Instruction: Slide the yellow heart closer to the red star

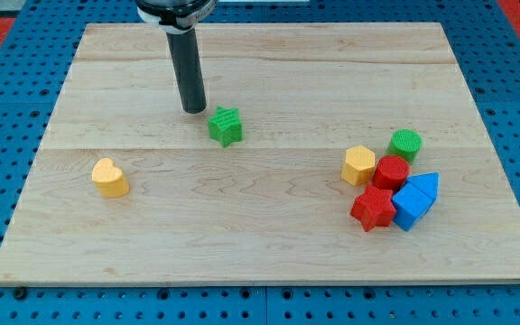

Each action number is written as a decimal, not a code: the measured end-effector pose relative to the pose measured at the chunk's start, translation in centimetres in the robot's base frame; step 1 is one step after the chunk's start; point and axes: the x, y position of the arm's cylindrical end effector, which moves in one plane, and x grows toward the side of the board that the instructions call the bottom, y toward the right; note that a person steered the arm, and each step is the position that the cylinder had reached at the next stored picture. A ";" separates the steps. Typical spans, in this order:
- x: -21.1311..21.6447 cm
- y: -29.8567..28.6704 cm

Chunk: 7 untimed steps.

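Observation:
The yellow heart (109, 177) lies alone at the view's left on the wooden board (269, 253). The red star (374, 208) lies far to the view's right, at the lower left of a cluster of blocks. My tip (194, 109) rests on the board near the top middle, just left of and above a green star (226, 125). The tip is well up and to the right of the yellow heart and touches no block.
The cluster at the right holds a yellow hexagon (359, 165), a green cylinder (405, 143), a red cylinder (391, 171), a blue cube (410, 207) and a blue triangle (425, 186). The red star touches the red cylinder and the blue cube.

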 end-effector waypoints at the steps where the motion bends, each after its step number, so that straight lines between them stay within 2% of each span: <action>1: 1.7 1.0; 2: 3.5 5.6; 3: 9.3 14.2; 4: 12.2 16.6; 5: 12.5 7.2; 6: 17.9 -0.6; 7: 16.8 -13.0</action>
